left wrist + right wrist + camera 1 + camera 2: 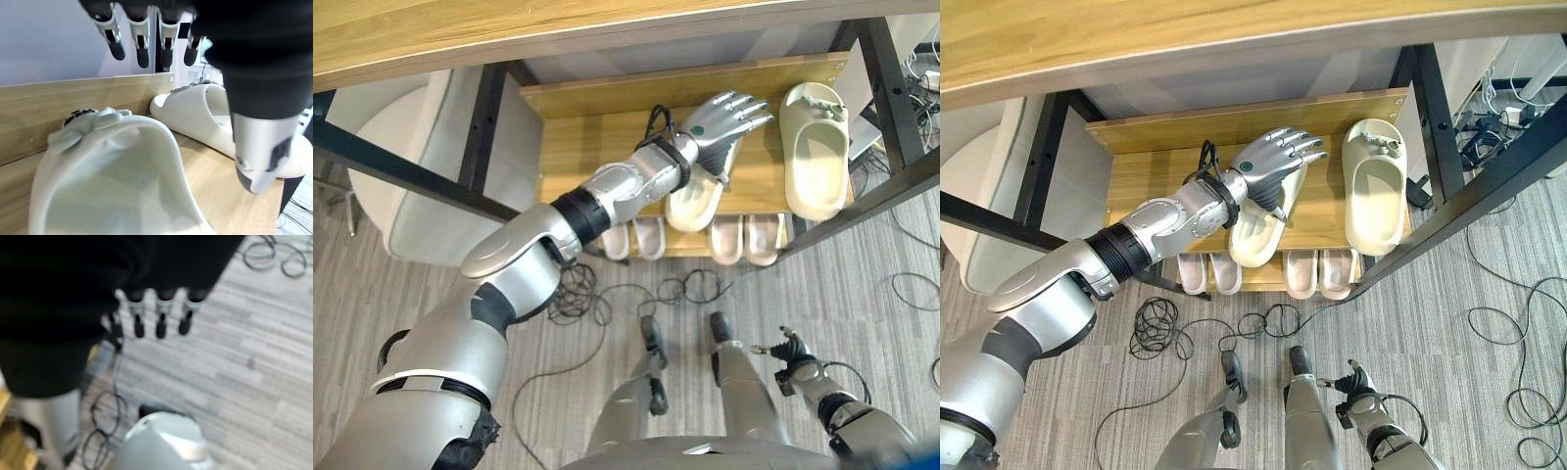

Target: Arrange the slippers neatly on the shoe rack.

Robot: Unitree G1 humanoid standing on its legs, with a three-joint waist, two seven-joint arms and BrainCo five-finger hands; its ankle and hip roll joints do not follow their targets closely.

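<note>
Right hand hangs low above the striped floor, fingers relaxed and holding nothing. On the shoe rack upper shelf, the left hand hovers with fingers straight and released above a cream slipper; a second cream slipper lies apart to its right. Two pairs of slippers sit on the lower shelf

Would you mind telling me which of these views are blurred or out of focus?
Right wrist view: soft throughout, right hand and floor smeared. Left wrist view: near slipper slightly soft, left hand blurred up close. Both eye views: sharp on the shoe rack.
</note>
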